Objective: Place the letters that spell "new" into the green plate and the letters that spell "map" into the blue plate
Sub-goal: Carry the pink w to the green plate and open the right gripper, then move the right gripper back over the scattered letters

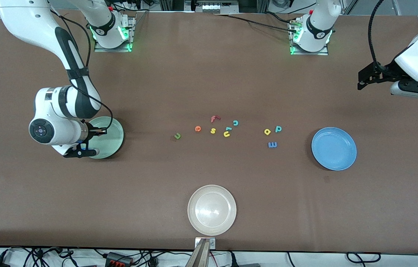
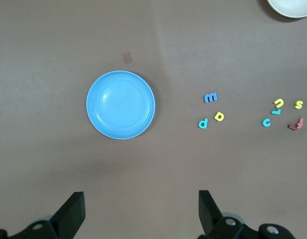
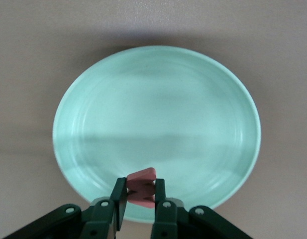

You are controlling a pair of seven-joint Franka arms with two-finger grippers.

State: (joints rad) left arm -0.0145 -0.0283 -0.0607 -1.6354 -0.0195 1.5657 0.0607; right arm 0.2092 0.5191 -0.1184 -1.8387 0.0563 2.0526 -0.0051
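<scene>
My right gripper (image 3: 141, 191) is shut on the salmon-red w (image 3: 142, 185) and hangs over the pale green plate (image 3: 158, 109), low above the plate's edge (image 1: 116, 142). The green n (image 1: 177, 136) and orange e (image 1: 197, 128) lie on the table mid-way along it. The yellow a (image 1: 267, 131), teal p (image 1: 278, 128) and blue m (image 1: 272, 144) lie together beside the blue plate (image 1: 334, 148), which holds nothing. My left gripper (image 2: 142, 199) waits open, high over the table at the left arm's end (image 1: 366, 78), with nothing between its fingers.
A red f (image 1: 214, 118), yellow s (image 1: 213, 130), yellow u (image 1: 227, 134) and teal c (image 1: 235, 122) lie clustered beside the e. A cream-white plate (image 1: 211, 210) stands near the table's front edge, nearer to the camera than the letters.
</scene>
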